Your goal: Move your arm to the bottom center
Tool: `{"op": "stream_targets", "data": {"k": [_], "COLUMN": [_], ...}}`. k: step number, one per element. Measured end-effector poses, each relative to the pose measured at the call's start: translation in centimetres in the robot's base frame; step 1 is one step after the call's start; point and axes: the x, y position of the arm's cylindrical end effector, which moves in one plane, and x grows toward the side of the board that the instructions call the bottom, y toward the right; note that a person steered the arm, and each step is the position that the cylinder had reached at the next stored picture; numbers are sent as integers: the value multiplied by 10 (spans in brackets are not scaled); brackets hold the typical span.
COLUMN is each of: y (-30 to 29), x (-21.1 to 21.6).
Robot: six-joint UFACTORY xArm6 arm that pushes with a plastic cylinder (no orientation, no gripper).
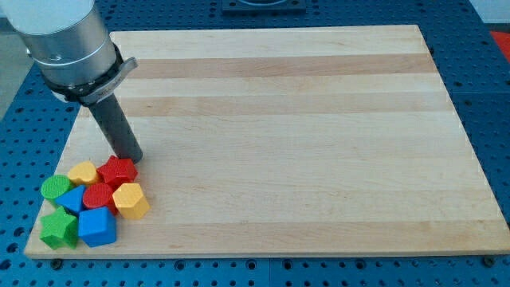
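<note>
Two red blocks (117, 169), yellow (130, 199), blue (96, 226), green (58, 229).

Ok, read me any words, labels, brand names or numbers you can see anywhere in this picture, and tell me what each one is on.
None: no readable text anywhere in this view.
The wooden board is bare wood grain.
The coloured blocks have plain faces.
The arm's grey housing and the rod down to my tip carry no marking I can make out.

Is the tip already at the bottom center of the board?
No: my tip sits near the board's left side, just above the red block at the top of the block cluster, well left of the bottom center.
</note>
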Motion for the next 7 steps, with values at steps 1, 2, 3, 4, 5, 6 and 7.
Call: {"op": "stream_targets", "data": {"k": [1,2,3,4,5,6,7], "y": [63,126,135,135,130,126,141], "x": [-3,57,133,133,134,130,59]}}
